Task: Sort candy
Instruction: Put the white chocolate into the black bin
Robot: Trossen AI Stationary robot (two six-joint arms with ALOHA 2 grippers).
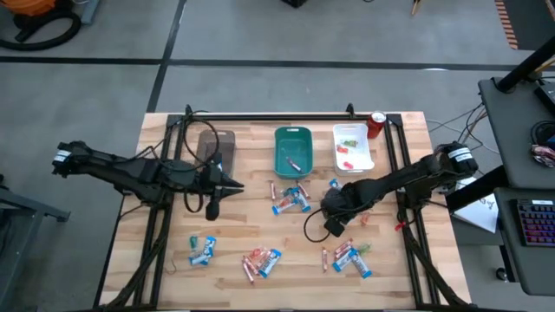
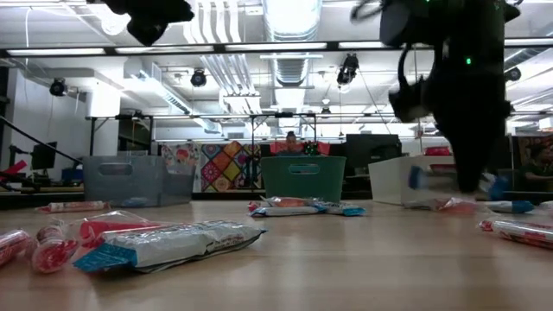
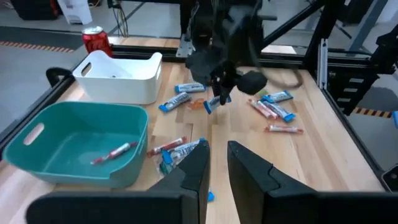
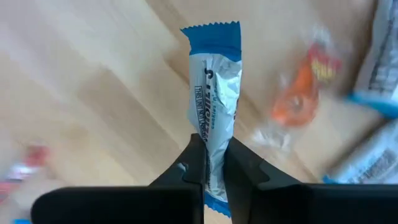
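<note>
Right gripper (image 4: 211, 165) pinches 1 blue-and-white candy bar (image 4: 214, 102); left gripper (image 3: 214, 165) nearly closed, empty.

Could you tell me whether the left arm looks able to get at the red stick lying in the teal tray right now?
Probably yes: the left gripper hovers beside the teal tray, whose top is open, and nothing covers the red stick.

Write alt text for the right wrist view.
The right gripper is shut on a blue-and-white candy bar, held lifted over the wooden table. An orange candy and more blue-and-white wrappers lie blurred beyond.
</note>
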